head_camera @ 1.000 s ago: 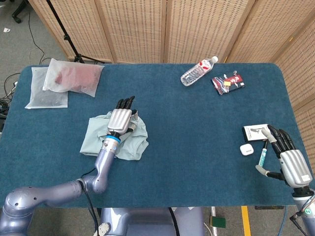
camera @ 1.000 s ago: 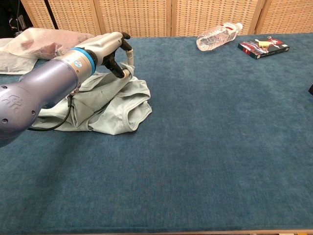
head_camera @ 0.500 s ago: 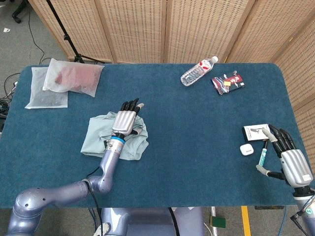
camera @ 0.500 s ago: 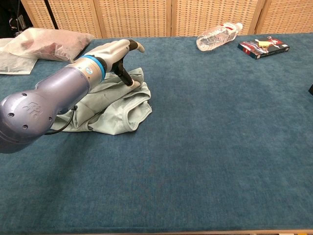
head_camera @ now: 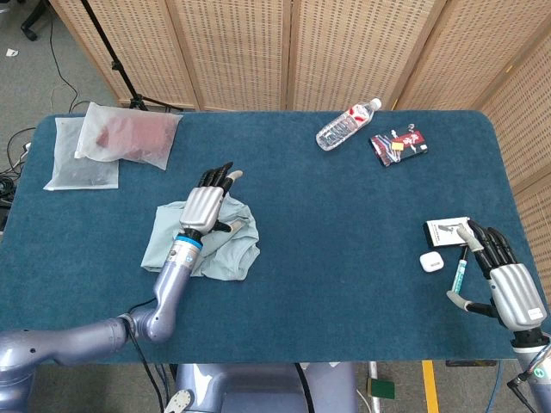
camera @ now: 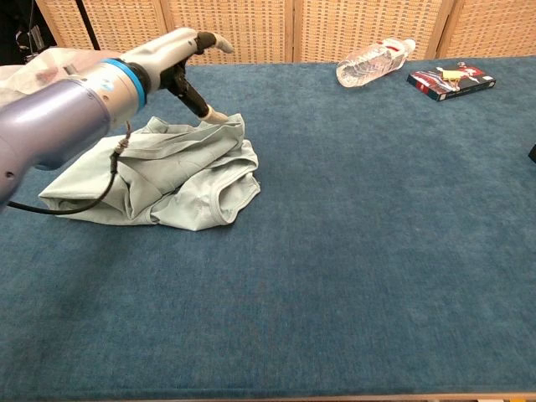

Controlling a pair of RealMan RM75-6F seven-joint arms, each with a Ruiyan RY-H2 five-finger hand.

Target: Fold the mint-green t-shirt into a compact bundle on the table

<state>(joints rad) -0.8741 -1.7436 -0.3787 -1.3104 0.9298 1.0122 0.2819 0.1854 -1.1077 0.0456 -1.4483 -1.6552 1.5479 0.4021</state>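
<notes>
The left hand (head_camera: 205,203), fingers apart and holding nothing, is raised above the crumpled mint-green cotton t-shirt (camera: 172,177); a loose edge beneath it should be gripped squarely.

The right hand (head_camera: 506,280), open, is idle.

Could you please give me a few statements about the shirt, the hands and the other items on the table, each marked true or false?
1. The mint-green t-shirt lies crumpled on the table. True.
2. The left hand is above the shirt with fingers spread. True.
3. The water bottle stands upright. False: it lies on its side.
4. The right hand grips the shirt. False: it is near the table's right edge, far from it.
5. Two plastic bags sit beside the bottle. False: they are at the far left corner.
</notes>
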